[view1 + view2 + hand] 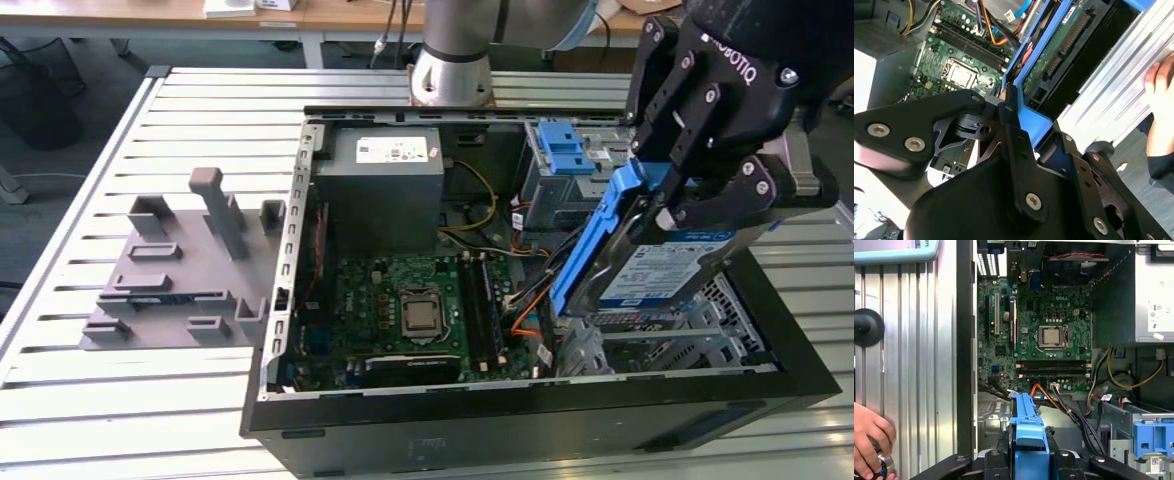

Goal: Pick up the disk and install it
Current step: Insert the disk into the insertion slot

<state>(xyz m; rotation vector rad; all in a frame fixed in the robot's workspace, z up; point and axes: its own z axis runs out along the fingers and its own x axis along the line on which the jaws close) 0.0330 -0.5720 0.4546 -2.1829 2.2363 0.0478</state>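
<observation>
Gripper (687,200) had the disk (665,268). Jaws were closed on its blue carrier frame, one on each side. Same clamp was visible in the second wrist view, with the disk's circuit-board underside (1066,47) facing the camera.

Disk was in the air, steeply tilted, label side towards the exterior camera. It sat over the open PC case (534,425), at the exterior view's right. Its lower end hung down by the metal cage in that corner; couldn't tell whether it touched. Not seated in anything.

Drive bay (567,150) with the blue latch stood just beyond the disk, further back in the case.

Motherboard (407,300) lay exposed mid-case, CPU in its socket (420,313). Grey power-supply box (387,185) sat behind it, towards the arm's base. In the first wrist view, orange and black cables (1054,400) ran between the board and the carrier's blue edge (1029,440).

Grey moulded fixture (174,270) lay on the slatted metal surface (80,400), at the exterior view's left of the case, right beside it.

A person's hand (871,440) was on the surface outside the case wall, fingers around a small metal part.
</observation>
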